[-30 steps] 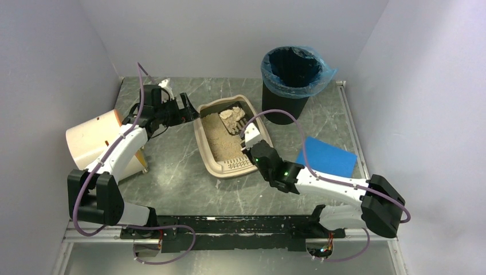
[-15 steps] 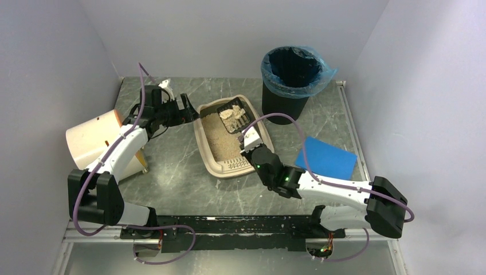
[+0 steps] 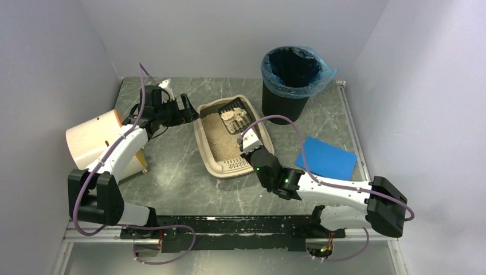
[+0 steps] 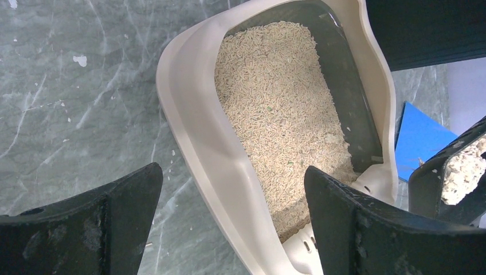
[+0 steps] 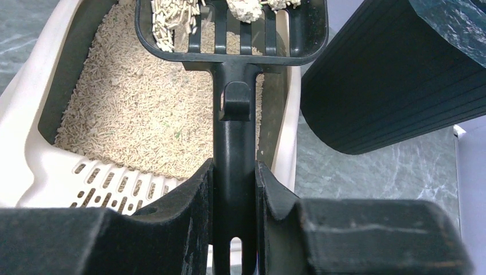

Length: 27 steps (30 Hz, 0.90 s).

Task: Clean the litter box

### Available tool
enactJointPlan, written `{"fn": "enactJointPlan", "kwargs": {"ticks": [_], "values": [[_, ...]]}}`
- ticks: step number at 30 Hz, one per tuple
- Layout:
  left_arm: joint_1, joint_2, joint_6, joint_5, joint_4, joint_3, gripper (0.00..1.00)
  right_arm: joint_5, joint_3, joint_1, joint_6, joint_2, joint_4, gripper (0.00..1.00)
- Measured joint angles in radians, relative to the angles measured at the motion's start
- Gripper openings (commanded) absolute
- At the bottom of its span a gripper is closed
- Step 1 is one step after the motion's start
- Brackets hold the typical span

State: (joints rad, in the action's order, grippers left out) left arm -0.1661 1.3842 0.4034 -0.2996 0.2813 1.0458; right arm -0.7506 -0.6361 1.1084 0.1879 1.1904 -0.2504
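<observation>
The litter box (image 3: 200, 137) lies in the middle of the tabletop (image 3: 172, 177), its slotted grate lip toward the arms and its tan litter (image 4: 281, 109) banked toward that near end; the right hand (image 3: 248, 140) sits over the box's near right rim, clamped tight on the handle of a black slotted scoop (image 5: 234, 114); the scoop's head hangs over the far end of the box, carrying pale clumps (image 5: 247, 8); the left hand (image 3: 188, 109) hovers just beside the box's far left corner, its jaws spread wide and gripping nothing; whether it touches the rim cannot be told; a black, blue-lined bin (image 3: 285, 106) stands just beyond the box's far right corner, near the scoop's head; a blue pad (image 3: 325, 157) lies flat to the right, apart from the box; a cream drum (image 3: 91, 140) lies on its side at the left, beside the left arm.
</observation>
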Motion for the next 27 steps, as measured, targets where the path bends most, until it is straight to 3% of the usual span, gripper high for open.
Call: {"fn": "enactJointPlan", "kwargs": {"ticks": [8, 13, 18, 27], "values": [[0.0, 0.0, 0.0, 0.001, 0.0, 0.0, 0.98, -0.009, -0.01, 0.002, -0.017, 0.021, 0.016, 0.0], [0.0, 0.0, -0.003, 0.009, 0.0, 0.0, 0.98, 0.042, -0.11, -0.006, -0.135, 0.153, 0.17, 0.0], [0.0, -0.002, -0.005, 0.012, 0.0, 0.0, 0.98, 0.183, -0.124, -0.064, -0.263, 0.148, 0.279, 0.0], [0.0, -0.008, -0.007, 0.016, 0.0, 0.0, 0.98, 0.425, -0.128, -0.154, -0.422, 0.053, 0.322, 0.0]]}}
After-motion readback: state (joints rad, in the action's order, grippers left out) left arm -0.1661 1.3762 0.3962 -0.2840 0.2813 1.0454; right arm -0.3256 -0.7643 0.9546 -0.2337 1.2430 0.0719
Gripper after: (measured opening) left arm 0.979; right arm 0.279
